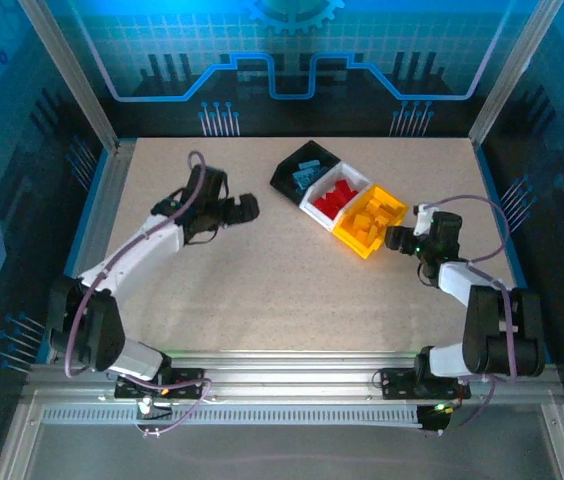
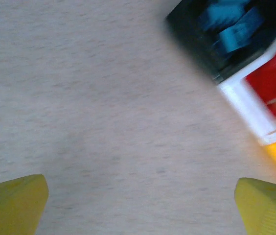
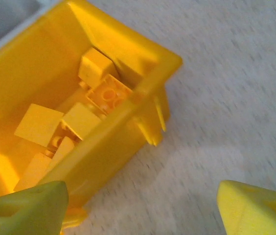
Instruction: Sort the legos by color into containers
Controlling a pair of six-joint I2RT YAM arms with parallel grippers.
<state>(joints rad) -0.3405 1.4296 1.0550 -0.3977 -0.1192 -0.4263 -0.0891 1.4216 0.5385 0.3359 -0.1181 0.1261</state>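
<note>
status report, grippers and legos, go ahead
Left gripper open, empty, over table. Right gripper open, empty, beside yellow bin. Blue legos in black bin, red legos in white bin, yellow legos in yellow bin. No obstruction seen.

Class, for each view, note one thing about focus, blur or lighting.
Top external: sharp, with blue glow on the back wall. Left wrist: the black bin and white bin are blurred. Right wrist: the yellow bin casts a soft shadow; the right gripper looks soft.
</note>
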